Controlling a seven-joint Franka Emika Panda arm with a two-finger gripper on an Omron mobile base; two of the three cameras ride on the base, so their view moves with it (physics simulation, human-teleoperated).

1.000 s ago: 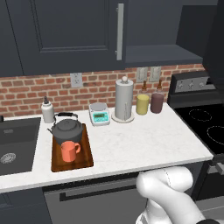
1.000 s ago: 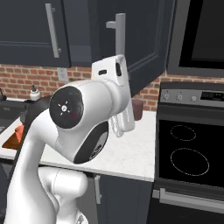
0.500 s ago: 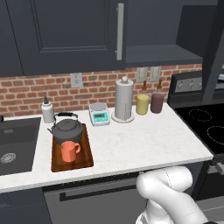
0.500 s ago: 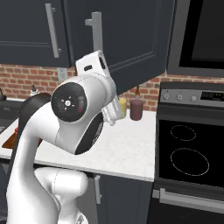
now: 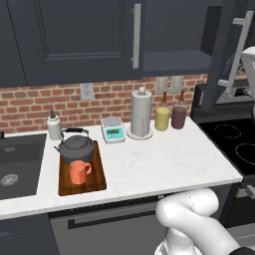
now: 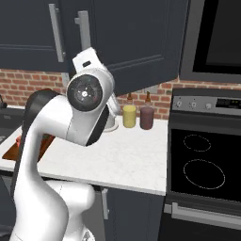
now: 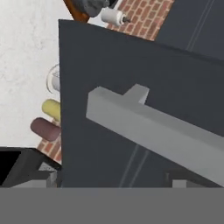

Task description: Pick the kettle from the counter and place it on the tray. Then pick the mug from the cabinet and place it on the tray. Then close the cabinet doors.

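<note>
Claw (image 7: 112, 180) stands spread wide, gripping nothing, with the right-hand charcoal-blue panelled cabinet door (image 7: 109, 65) directly ahead and its long silver bar handle (image 7: 157, 127) just beyond the fingertips. That door hangs open. Far off past the door's edge, the squat dark grey kettle (image 5: 75, 148) and orange-red mug (image 5: 78, 172) both sit on the dark brown wooden tray (image 5: 99, 182).

Only the closing seems left. A spread finger could hook behind the bar, or the push could slide off the panel and leave the door ajar.

The hand view gives the closeness to the bar. The left base view shows the loaded tray on the white marble-look counter (image 5: 164, 159) and the other door (image 5: 84, 40) shut.
</note>
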